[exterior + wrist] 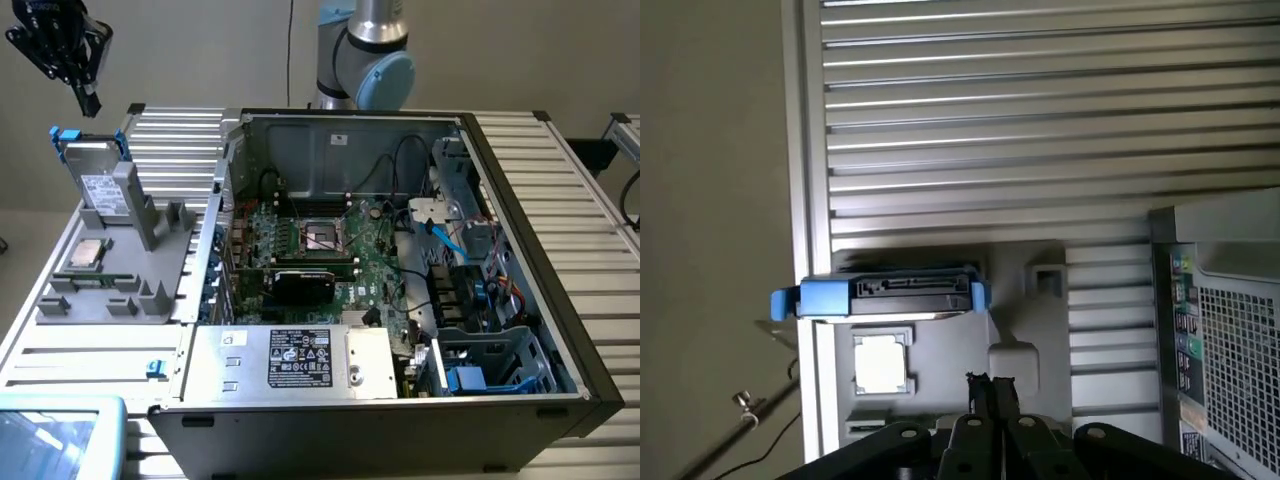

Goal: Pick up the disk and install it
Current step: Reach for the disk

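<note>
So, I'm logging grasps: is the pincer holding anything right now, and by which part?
Nothing is held. The pincer is shut on empty air, well apart from the disk, which stands on edge in its grey holder.

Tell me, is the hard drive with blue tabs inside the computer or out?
Out. The disk stands on edge in the grey holder beside the open computer, not in it.

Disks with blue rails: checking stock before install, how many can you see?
1. The disk stands on edge in the grey holder at the exterior view's left, next to the square chip. More could be hidden inside the case's drive cage.
</note>
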Motion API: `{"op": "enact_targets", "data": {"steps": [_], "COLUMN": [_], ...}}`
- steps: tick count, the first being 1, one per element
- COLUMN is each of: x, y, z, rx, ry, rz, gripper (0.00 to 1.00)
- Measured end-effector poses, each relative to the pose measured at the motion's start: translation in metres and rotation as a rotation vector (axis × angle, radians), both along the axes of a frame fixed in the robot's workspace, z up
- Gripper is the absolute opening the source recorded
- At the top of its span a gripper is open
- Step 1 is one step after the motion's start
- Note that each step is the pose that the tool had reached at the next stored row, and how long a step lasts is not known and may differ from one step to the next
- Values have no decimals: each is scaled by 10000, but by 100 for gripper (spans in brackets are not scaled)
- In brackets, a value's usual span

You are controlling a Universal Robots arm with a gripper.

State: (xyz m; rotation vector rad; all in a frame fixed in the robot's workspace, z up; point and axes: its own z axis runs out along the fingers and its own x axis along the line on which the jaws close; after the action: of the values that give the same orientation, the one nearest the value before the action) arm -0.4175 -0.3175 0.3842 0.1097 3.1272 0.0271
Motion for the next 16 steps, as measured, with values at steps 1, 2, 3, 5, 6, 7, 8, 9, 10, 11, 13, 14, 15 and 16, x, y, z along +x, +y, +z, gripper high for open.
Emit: {"op": "enact_targets", "data": {"steps": [1, 2, 3, 5, 6, 7, 8, 9, 10, 11, 13, 14, 15, 16], "x": [-47, -89, -135, -228, -274, -317, -364, -409, -454, -500, -590, -635, -684, -719], "y": [21, 41, 63, 107, 130, 151, 174, 197, 219, 242, 286, 309, 333, 348], "z": [-7, -14, -22, -39, -48, -57, -68, -77, -88, -99, -119, -130, -140, -146], "rx": [-2, -3, -4, -5, -6, -7, -7, -7, -7, -7, -8, -8, -8, -7], "ry": [0, 0, 1, 0, 0, 0, 0, 0, 0, -1, 0, -1, 0, -5], "rz": [-1, 0, 1, -1, 0, 1, 0, 0, -1, 0, 0, 0, -1, 0], "gripper": [11, 11, 11, 11, 11, 11, 11, 11, 11, 11, 11, 11, 11, 11]}}
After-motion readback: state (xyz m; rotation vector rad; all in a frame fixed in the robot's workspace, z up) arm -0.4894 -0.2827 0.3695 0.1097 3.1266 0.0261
